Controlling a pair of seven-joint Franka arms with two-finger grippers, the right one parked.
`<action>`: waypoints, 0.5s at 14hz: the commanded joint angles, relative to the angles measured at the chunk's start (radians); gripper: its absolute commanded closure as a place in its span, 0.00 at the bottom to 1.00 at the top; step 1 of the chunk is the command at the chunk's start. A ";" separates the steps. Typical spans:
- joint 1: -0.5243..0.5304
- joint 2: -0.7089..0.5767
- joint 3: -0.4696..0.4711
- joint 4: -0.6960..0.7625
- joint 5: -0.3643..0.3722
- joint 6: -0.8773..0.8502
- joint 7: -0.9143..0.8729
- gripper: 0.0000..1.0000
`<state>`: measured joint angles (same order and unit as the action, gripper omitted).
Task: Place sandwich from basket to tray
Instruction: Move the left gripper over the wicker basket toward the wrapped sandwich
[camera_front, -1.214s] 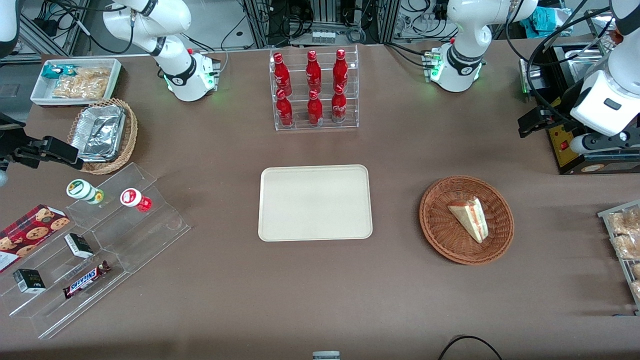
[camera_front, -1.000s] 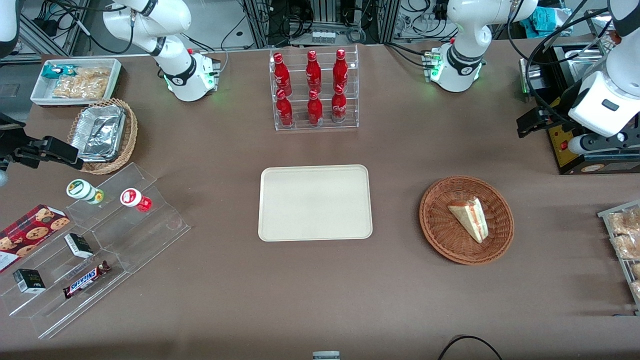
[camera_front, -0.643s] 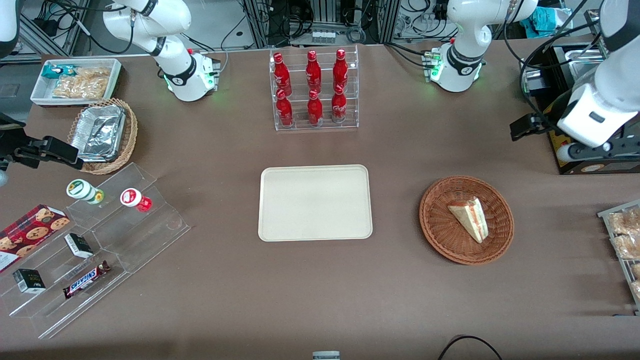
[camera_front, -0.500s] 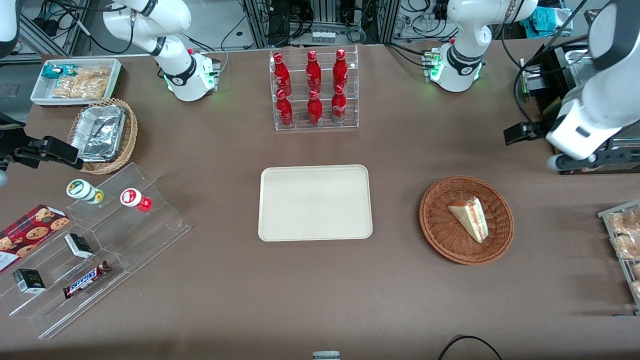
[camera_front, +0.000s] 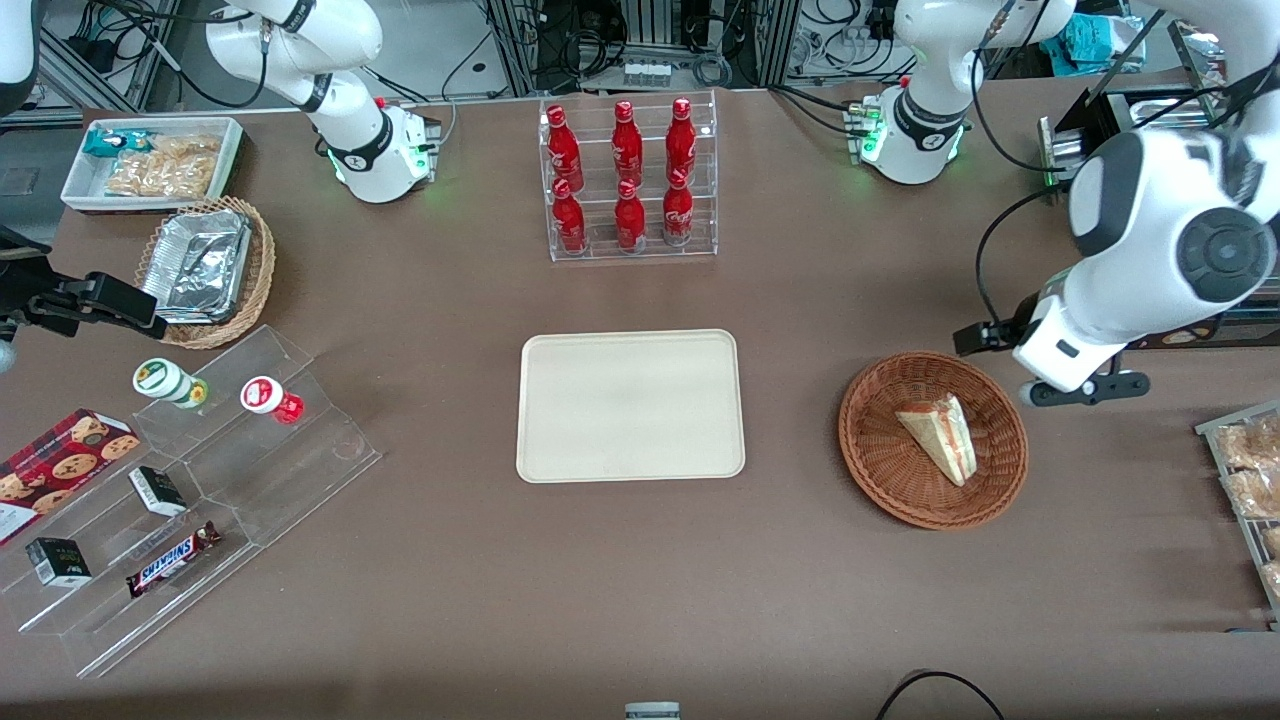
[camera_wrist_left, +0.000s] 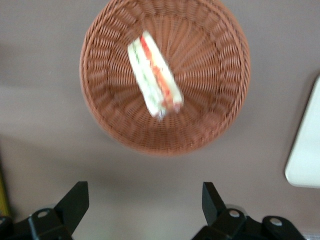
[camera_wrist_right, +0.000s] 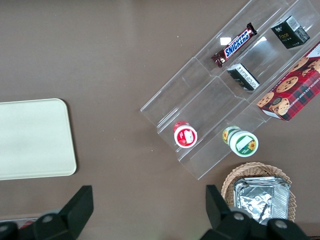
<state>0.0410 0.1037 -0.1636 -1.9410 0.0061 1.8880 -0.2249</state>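
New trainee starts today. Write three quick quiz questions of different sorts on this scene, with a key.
1. True or false: the sandwich lies in the basket.
2. The tray holds: A) nothing, B) a bottle, C) the sandwich.
3. Fill in: the pincer hangs with its fingers ____ over the table beside the basket.

Key: 1 true. 2 A. 3 open; in the left wrist view both fingers stand wide apart and the sandwich is not yet between them.
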 joint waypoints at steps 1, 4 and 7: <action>0.008 -0.009 0.004 -0.099 -0.006 0.158 -0.020 0.00; 0.008 0.046 0.006 -0.118 -0.005 0.273 -0.233 0.00; 0.008 0.114 0.006 -0.118 -0.005 0.363 -0.431 0.00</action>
<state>0.0457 0.1780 -0.1544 -2.0618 0.0060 2.1913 -0.5465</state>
